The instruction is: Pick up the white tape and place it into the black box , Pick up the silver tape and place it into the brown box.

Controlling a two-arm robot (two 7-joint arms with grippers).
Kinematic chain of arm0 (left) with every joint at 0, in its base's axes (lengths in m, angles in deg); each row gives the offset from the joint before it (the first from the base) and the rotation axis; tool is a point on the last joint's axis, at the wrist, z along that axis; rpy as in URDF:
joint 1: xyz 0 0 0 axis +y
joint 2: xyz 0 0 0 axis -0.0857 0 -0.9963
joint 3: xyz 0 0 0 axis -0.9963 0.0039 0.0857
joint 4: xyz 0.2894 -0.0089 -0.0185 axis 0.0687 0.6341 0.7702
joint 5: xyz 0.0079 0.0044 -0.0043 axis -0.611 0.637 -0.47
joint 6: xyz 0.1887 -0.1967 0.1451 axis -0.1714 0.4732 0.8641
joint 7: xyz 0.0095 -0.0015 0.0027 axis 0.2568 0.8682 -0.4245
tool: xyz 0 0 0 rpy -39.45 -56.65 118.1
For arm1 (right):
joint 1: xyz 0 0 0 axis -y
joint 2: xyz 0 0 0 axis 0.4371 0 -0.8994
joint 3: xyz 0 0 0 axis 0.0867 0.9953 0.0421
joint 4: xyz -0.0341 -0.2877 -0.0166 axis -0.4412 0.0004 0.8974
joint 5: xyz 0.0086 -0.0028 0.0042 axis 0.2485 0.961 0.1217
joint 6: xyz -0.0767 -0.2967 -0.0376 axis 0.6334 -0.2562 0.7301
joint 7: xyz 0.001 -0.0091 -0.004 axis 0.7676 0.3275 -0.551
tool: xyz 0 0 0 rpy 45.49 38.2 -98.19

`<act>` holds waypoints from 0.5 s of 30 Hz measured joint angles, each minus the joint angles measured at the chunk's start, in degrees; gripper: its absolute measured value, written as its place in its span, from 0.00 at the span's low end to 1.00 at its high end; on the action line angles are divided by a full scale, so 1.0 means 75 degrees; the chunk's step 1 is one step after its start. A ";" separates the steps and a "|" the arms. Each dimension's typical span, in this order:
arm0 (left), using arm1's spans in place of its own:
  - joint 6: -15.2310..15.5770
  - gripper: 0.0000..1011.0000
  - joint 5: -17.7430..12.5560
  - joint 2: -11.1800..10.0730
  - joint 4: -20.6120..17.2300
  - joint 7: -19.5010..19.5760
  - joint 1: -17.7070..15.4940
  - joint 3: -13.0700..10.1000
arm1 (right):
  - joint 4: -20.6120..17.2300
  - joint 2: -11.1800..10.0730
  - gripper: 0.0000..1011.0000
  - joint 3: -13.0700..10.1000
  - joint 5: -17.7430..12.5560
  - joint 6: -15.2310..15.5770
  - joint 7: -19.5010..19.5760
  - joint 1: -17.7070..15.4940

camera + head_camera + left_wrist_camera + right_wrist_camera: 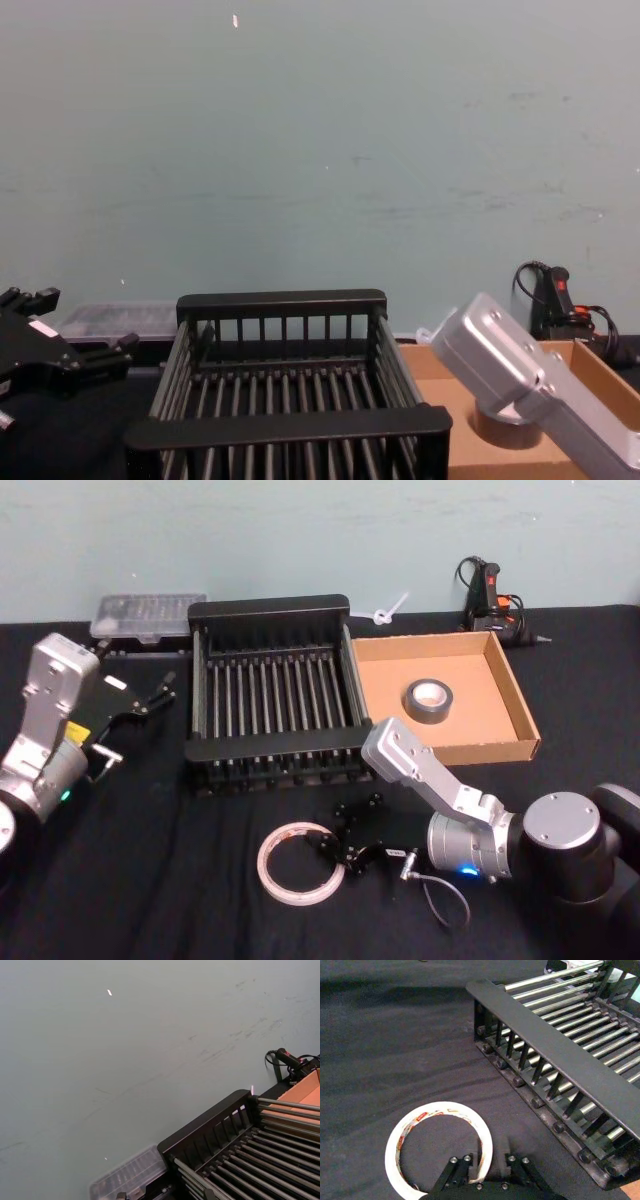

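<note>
Right now my right gripper (345, 842) sits low over the dark tablecloth (150, 880), fingers spread, straddling the near edge of the white tape (300, 862). In the right wrist view one fingertip (472, 1160) is inside the ring, the other outside it; whether they touch the band I cannot tell. White tape (438, 1150) lies flat, hole facing up, so no long axis to give. Its inner core carries red and small multicolour print, too small to read. Just beyond my right fingers, across a strip of cloth, stands the black box (270, 695), its barred wall facing them, its long rim running roughly along my reach. Past that box, on the right side, is the brown box (515, 695), with the silver tape (430, 698) lying flat inside, pale core up, no label readable. My left gripper (135, 715) hangs off to the left of the black box, fingers parted, holding nothing, pointing toward the box's left wall. Behind it lies a clear plastic case (145, 615). A black glue gun (490, 600) rests behind the brown box.
</note>
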State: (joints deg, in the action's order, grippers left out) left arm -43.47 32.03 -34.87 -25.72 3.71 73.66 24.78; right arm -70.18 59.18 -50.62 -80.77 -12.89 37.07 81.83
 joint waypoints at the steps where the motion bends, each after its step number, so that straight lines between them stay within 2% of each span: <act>1: 0.0000 0.99 0.0000 0.0000 0.0000 0.0000 0.0000 0.0000 | 0.0000 0.0000 0.24 0.0000 0.0000 0.0000 0.0000 0.0000; 4: 0.0000 0.99 0.0000 0.0000 0.0000 0.0000 0.0000 0.0000 | 0.0000 0.0000 0.14 0.0000 0.0000 0.0000 0.0000 0.0001; 6: 0.0000 0.99 0.0000 0.0000 0.0000 0.0000 -0.0001 0.0000 | 0.0000 0.0000 0.11 0.0000 0.0000 0.0000 0.0001 0.0000; 15: 0.0000 0.99 0.0000 0.0000 0.0000 0.0000 0.0000 0.0000 | -0.0018 -0.0026 0.10 -0.0071 -0.0083 -0.0015 -0.0101 -0.0016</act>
State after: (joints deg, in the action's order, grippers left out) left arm -43.47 32.03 -34.87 -25.72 3.71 73.66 24.78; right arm -70.31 58.99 -51.15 -81.40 -13.00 36.32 81.71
